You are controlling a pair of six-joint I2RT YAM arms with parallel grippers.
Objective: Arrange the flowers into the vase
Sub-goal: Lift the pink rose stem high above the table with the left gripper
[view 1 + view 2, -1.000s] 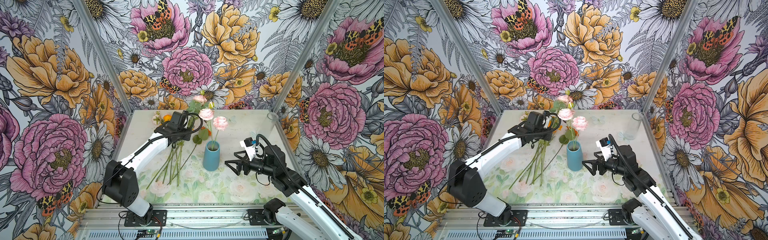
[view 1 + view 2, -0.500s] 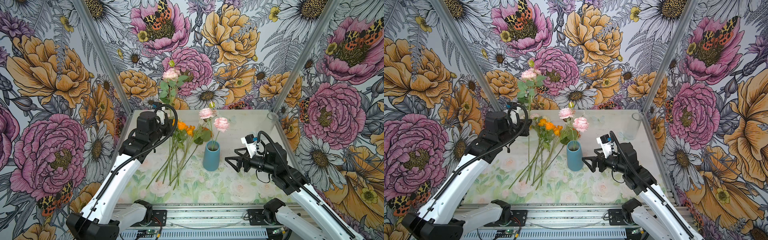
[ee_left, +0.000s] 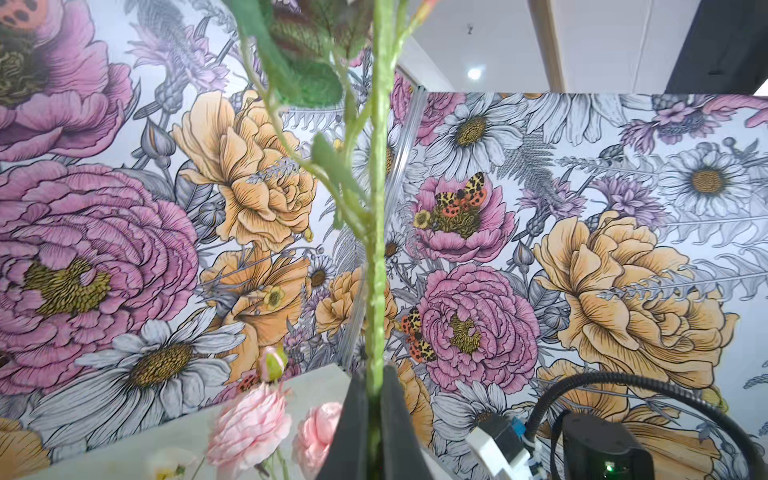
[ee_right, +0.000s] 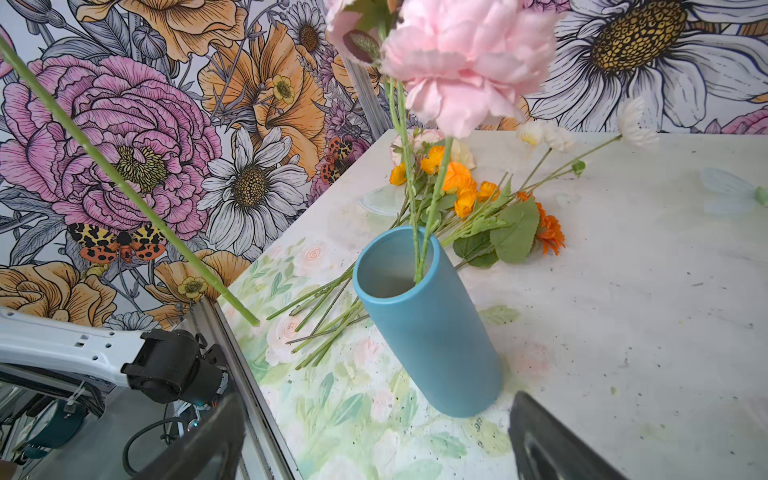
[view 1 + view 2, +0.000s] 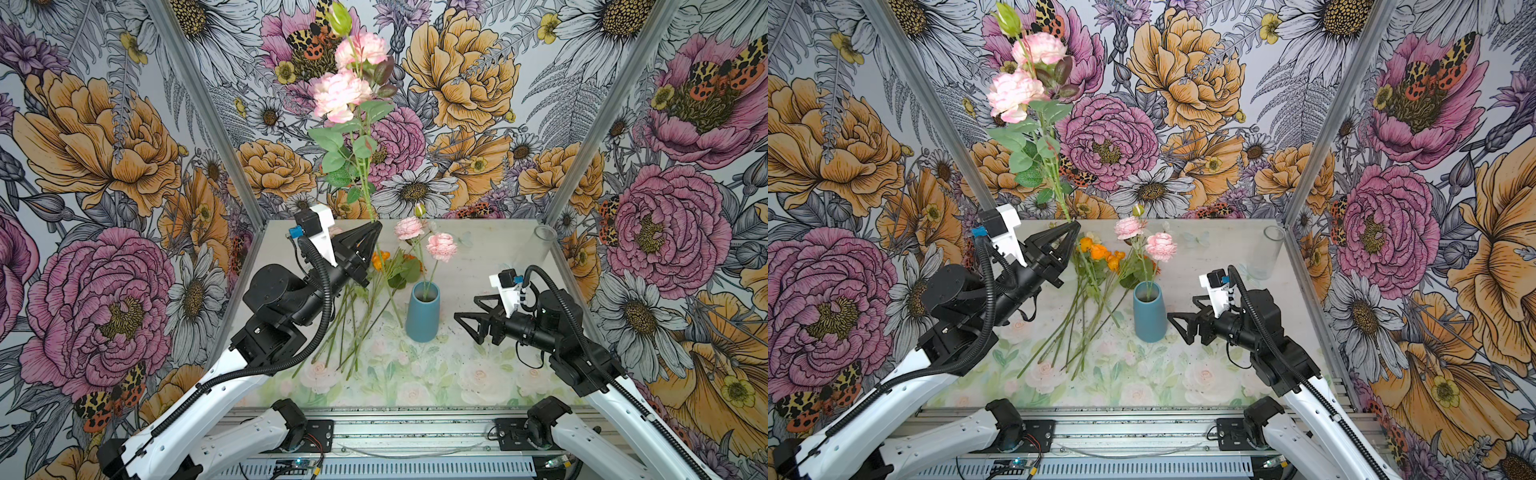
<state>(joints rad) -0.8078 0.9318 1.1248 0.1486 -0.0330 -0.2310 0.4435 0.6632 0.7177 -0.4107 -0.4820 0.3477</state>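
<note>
the vase [image 5: 422,311] stands upright near the middle of the table [image 5: 490,253]. two flower stems [image 5: 441,246] stand in it, their heads rising over its far side. the loose flowers [image 5: 380,261] lie on the table just left of the vase, heads to the far side, stem ends fanned to the near left. above them the left gripper [image 5: 375,227] holds a flower sprig [image 5: 341,94] upright, its heads high before the far wall. the right gripper [image 5: 467,311] sits right of the vase, apart from it. a glass cylinder [image 5: 543,243] stands in the far right corner.

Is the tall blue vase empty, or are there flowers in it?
Not empty. The tall blue vase holds pink ruffled flowers; their thin green stems enter its mouth.
</note>
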